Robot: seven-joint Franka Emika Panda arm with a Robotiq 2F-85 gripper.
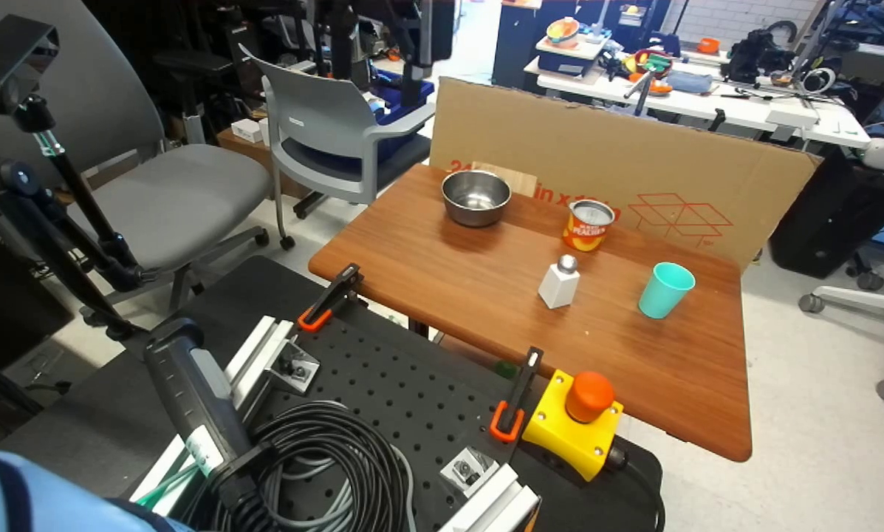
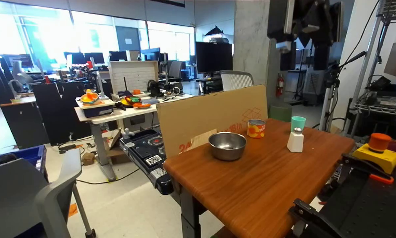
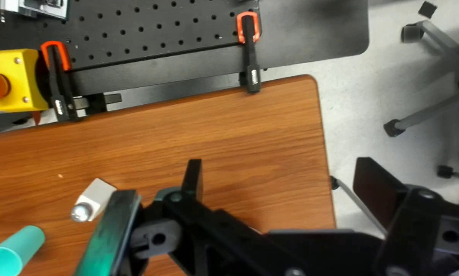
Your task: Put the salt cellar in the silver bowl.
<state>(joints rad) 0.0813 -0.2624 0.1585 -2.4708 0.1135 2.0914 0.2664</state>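
The salt cellar is a small white tapered shaker with a round silver top. It stands upright on the wooden table in both exterior views (image 1: 559,287) (image 2: 295,142) and shows at the left in the wrist view (image 3: 97,195). The silver bowl stands at the far side of the table in both exterior views (image 1: 475,213) (image 2: 227,152). Nothing shows inside the visible part of it. In the wrist view the bowl is almost wholly hidden behind the gripper. My gripper (image 3: 281,166) is open and empty, high above the table; it also shows at the top of both exterior views (image 1: 377,85) (image 2: 304,59).
A teal cup (image 1: 666,290) and an orange-labelled peach can (image 1: 586,227) stand near the salt cellar. A cardboard sheet (image 1: 634,174) stands along the table's far edge. Two clamps (image 1: 514,403) and a yellow emergency stop (image 1: 571,428) sit at the near edge.
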